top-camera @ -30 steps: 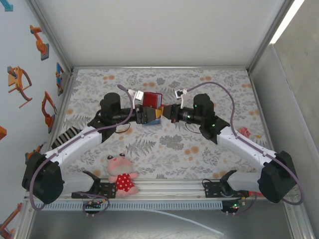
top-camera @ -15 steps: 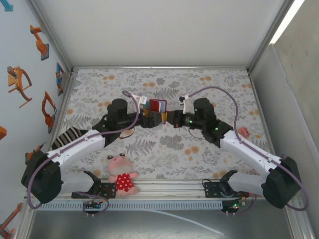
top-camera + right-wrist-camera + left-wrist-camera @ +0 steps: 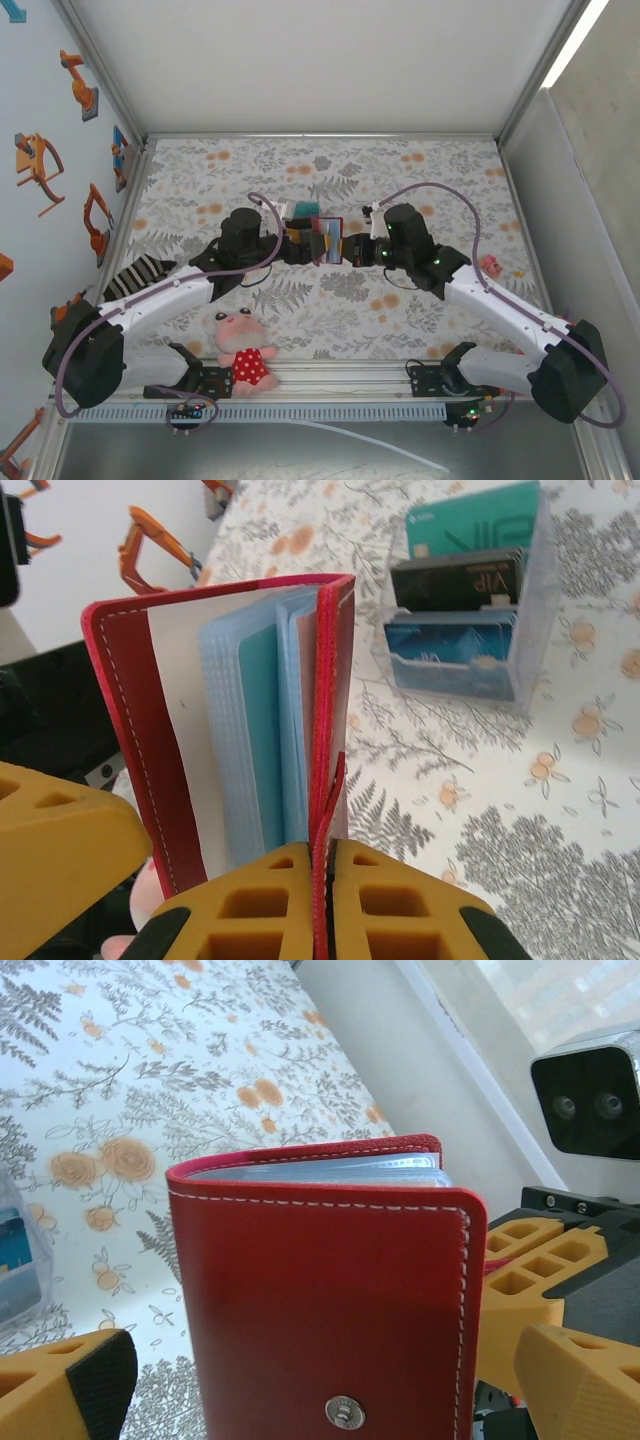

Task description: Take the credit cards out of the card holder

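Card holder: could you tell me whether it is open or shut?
Partly open: the card holder gapes, bluish sleeves fanned out inside.

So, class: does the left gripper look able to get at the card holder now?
Probably yes: the left gripper stands open with the card holder between its fingers, and the right gripper pinches just one cover, leaving the rest free.

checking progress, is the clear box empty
No, the clear box holds a teal card, a black card and a blue card.
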Controlling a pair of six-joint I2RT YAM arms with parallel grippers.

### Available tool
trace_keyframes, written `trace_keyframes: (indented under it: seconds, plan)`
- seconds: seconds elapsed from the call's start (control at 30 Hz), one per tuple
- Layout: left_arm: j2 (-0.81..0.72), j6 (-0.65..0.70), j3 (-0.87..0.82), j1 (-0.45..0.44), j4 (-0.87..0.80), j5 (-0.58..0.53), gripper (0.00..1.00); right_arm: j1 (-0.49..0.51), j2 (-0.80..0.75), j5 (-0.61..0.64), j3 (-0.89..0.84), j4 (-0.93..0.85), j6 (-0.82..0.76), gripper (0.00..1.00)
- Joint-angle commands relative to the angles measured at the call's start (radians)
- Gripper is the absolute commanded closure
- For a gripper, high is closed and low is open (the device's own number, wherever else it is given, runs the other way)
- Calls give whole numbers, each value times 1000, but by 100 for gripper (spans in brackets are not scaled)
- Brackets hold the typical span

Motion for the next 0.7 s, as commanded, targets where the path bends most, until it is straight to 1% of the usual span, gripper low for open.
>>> trace_keyframes:
  seconds: [0.0,0.33,0.47,0.53,0.67]
  plan:
    - [-9,9,-24,-7,26,-26,3,14,-11,25,41,-31,9,100]
    - [18,-2,-33,-26,42,-18,3,16,-5,42,56,-51,18,100]
    - [22,20,-12,-31,8,-27,3,16,6,42,66,-44,19,100]
    - [24,32,-4,-33,-7,-35,1,18,8,44,70,-47,19,100]
    - [33,46,19,-38,-22,-31,7,20,11,59,75,-52,18,100]
